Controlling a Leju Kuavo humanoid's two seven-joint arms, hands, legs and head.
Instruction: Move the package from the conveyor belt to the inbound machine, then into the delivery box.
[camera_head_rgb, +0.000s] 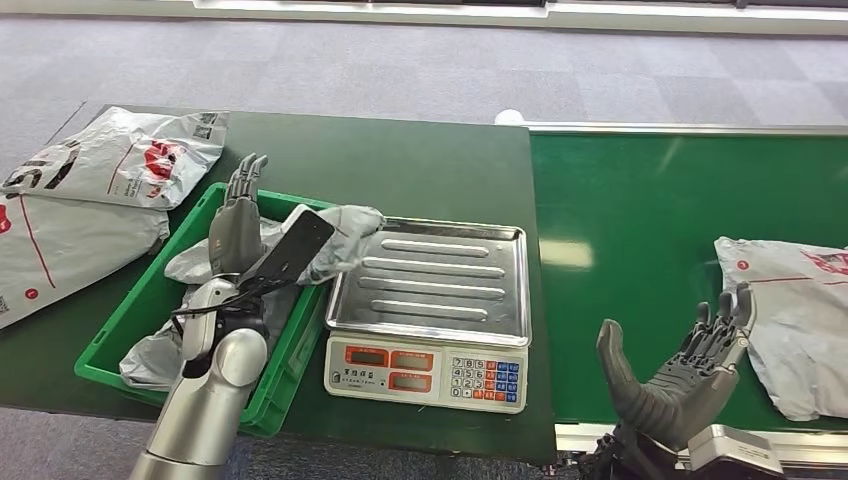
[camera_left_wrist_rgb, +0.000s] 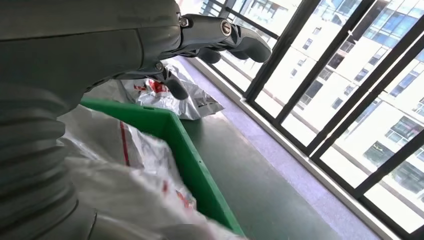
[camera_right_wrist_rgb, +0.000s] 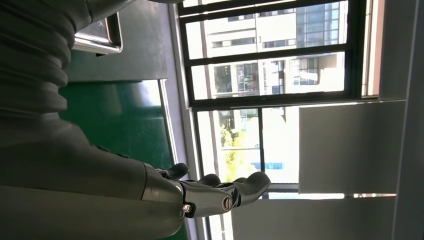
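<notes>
Right hand (camera_head_rgb: 678, 372) is open and empty over the conveyor belt (camera_head_rgb: 640, 230), just beside the next grey package (camera_head_rgb: 800, 320). Left hand (camera_head_rgb: 238, 215), fingers extended and holding nothing, hovers over the green delivery box (camera_head_rgb: 150, 300), where a package (camera_head_rgb: 335, 235) drapes over the rim toward the scale (camera_head_rgb: 435, 285). Judged step: next pickup. Belt surface leaves open room for the reach.

Both arms silver metal w/ smooth rounded shells; left hand (camera_head_rgb: 238, 215) grey w/ darker segmented fingers, black cable looped at wrist. Right hand (camera_head_rgb: 680, 375) dark grey, thick thumb, grey ribbed cover behind it. Small screws at finger pivots.
</notes>
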